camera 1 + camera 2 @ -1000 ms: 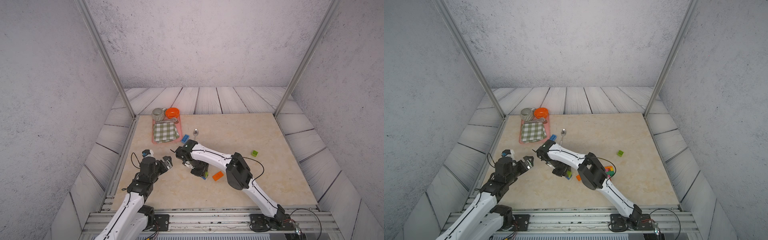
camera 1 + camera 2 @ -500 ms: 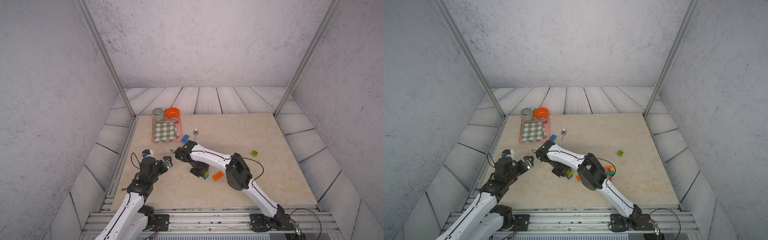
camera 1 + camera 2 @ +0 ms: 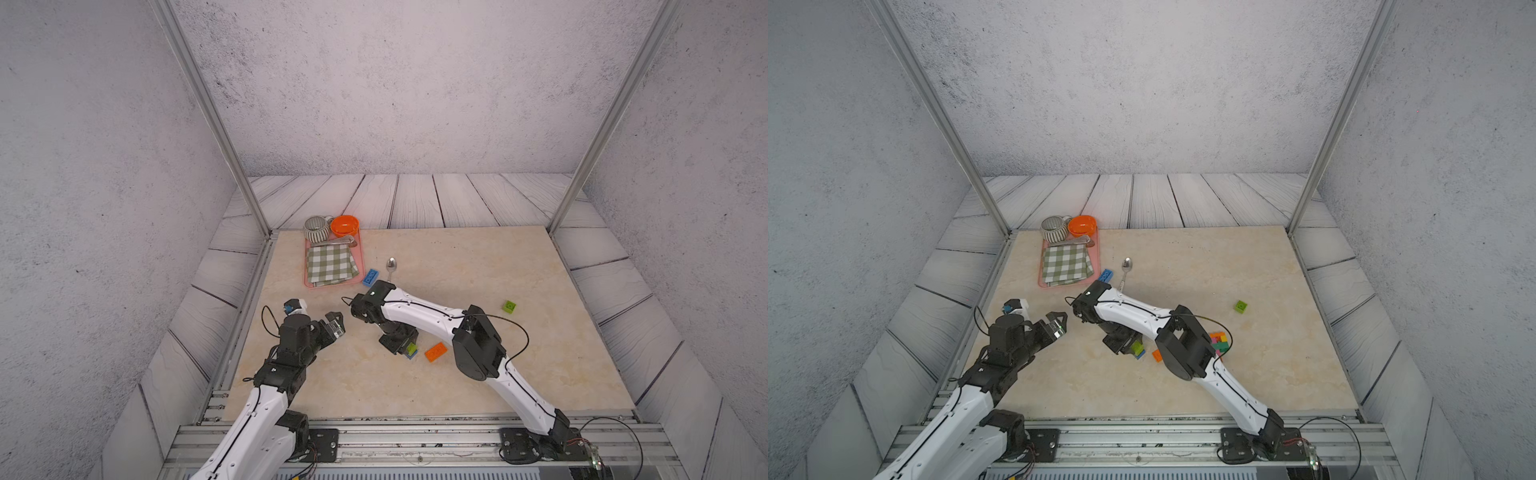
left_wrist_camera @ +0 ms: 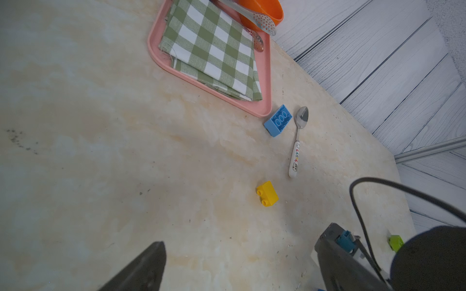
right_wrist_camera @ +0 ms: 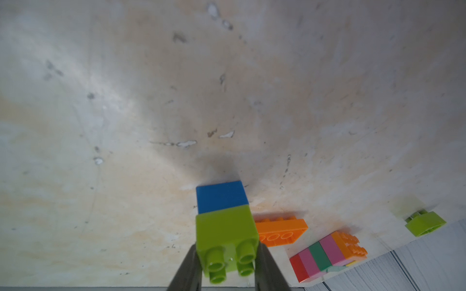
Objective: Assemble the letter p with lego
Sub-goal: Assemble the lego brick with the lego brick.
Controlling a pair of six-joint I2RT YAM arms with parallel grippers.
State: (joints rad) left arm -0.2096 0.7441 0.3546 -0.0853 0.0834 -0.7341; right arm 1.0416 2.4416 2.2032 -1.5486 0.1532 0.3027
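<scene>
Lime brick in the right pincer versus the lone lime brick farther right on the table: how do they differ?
The held lime brick is clamped in the right pincer; the lone lime brick lies untouched on the table. The held lime brick has a blue brick joined to it; the lone lime brick is single. Both are lime and square.

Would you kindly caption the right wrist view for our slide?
Right gripper clamps a lime brick joined to a blue brick, orange brick alongside.

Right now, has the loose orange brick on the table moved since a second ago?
No. The loose orange brick keeps the same spot relative to the lone lime brick and the spoon.
</scene>
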